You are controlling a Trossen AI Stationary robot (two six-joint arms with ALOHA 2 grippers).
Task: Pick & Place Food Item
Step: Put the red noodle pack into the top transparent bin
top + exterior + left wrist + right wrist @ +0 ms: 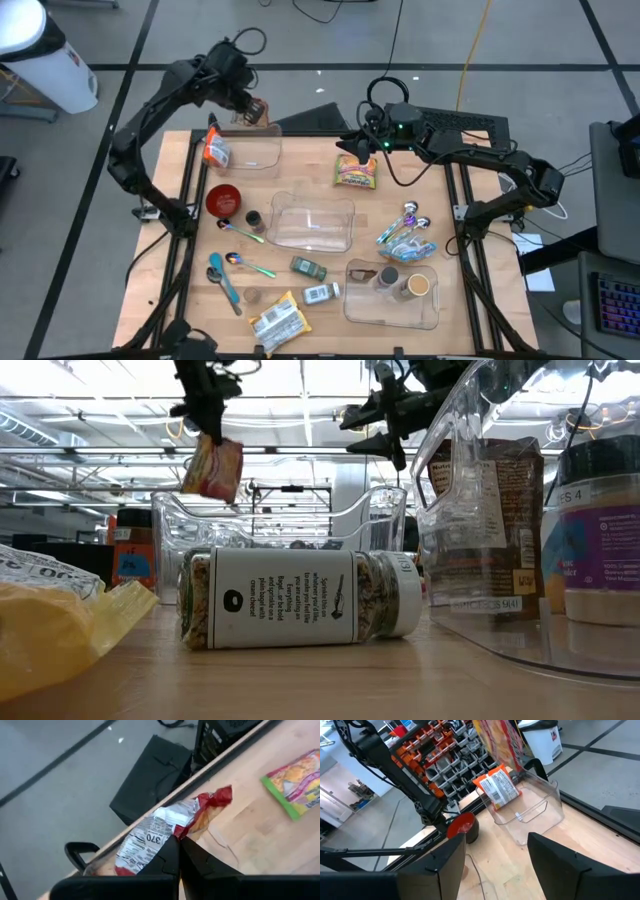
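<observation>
My left gripper [252, 108] is shut on a red, white and yellow snack bag [165, 827] and holds it in the air over the far end of a clear bin [250, 155] at the table's far left. The bag also shows in the low view [212, 468]. An orange packet [215, 150] leans inside the bin's left end. My right gripper [495, 865] is open and empty at the far middle of the table, just above a green and yellow packet [357, 172] that lies flat on the wood. My left gripper pinches the snack bag's upper edge [205, 442] between its two shut fingers [172, 857], coming from above. The bag hangs below the fingers, a little tilted, clear of the table and the bin.
A red bowl [223, 200] stands near the left. A second clear bin [312, 222] sits mid-table, and a third [392, 292], with jars in it, at the near right. Spoons, spice jars [308, 267], blue wrappers [405, 235] and a yellow packet [278, 322] lie on the near half.
</observation>
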